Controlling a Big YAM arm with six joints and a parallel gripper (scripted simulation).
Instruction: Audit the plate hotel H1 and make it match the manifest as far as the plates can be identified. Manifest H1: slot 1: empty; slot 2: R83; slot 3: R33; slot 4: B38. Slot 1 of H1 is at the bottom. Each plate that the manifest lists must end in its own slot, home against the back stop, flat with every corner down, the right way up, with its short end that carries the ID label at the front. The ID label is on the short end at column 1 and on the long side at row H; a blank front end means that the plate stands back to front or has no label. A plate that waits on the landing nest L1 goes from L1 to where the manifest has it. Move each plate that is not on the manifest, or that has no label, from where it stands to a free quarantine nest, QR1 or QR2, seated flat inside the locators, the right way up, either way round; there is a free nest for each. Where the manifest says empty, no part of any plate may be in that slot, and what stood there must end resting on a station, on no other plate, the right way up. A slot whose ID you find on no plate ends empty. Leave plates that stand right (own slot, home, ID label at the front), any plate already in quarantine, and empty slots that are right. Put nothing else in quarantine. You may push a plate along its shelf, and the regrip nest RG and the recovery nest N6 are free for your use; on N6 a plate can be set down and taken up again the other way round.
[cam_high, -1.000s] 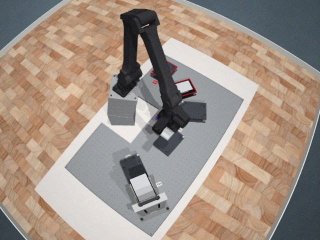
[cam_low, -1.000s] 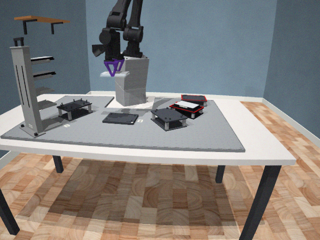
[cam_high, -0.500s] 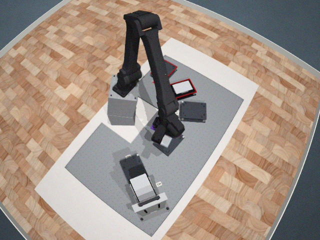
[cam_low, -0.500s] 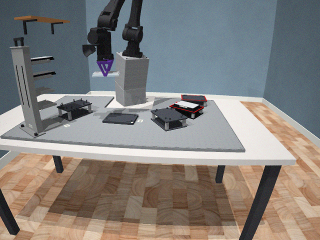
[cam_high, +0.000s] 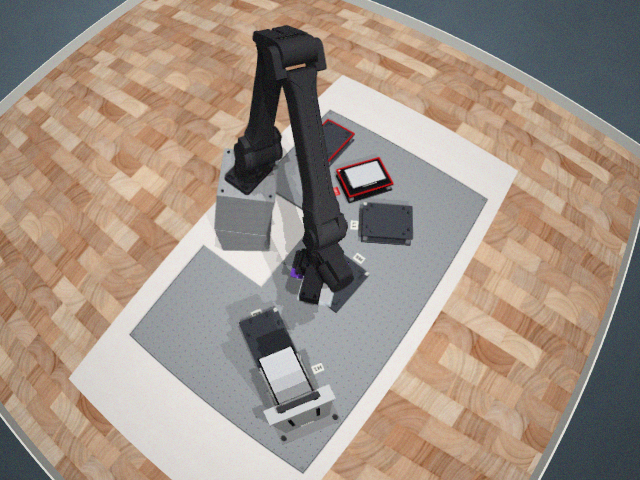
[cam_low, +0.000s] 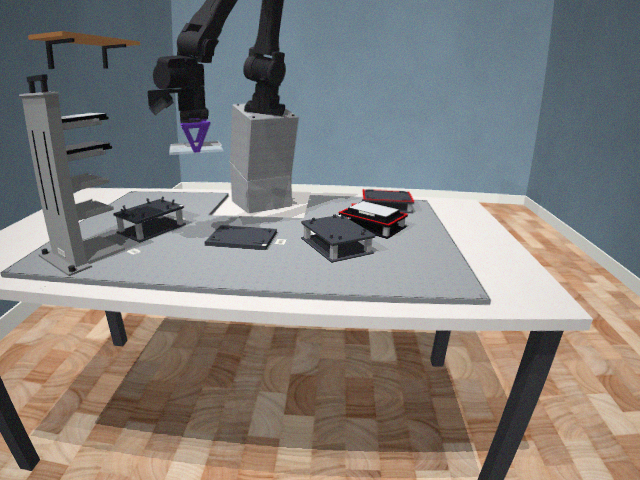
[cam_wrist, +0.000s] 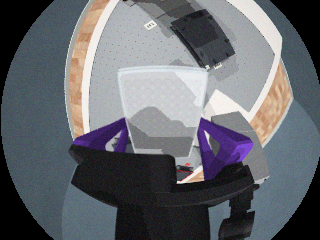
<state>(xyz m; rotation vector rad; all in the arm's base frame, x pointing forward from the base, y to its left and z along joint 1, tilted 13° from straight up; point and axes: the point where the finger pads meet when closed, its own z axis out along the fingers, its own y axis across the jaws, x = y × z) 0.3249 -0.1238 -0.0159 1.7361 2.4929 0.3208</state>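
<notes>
My gripper (cam_low: 195, 144) (cam_wrist: 162, 150) has purple fingers and is shut on a pale, translucent plate (cam_low: 212, 147) (cam_wrist: 160, 100), holding it level high above the table. It hangs to the right of the plate hotel H1 (cam_low: 49, 175) (cam_high: 300, 409), at about the height of the third shelf. In the exterior view the top shelf (cam_low: 83, 118) and the shelf below it (cam_low: 88, 149) each carry a plate, and the two lower shelves look bare. No ID label is readable on any plate.
A raised dark nest (cam_low: 149, 210) stands beside the hotel, a flat dark nest (cam_low: 240, 236) lies mid-table, and another raised nest (cam_low: 338, 235) stands to the right. Two red-edged quarantine nests are at the back right: one (cam_low: 373, 210) (cam_high: 364, 177) holds a white-topped plate, the other (cam_low: 387, 196) is bare. The arm's grey pedestal (cam_low: 263, 160) stands behind.
</notes>
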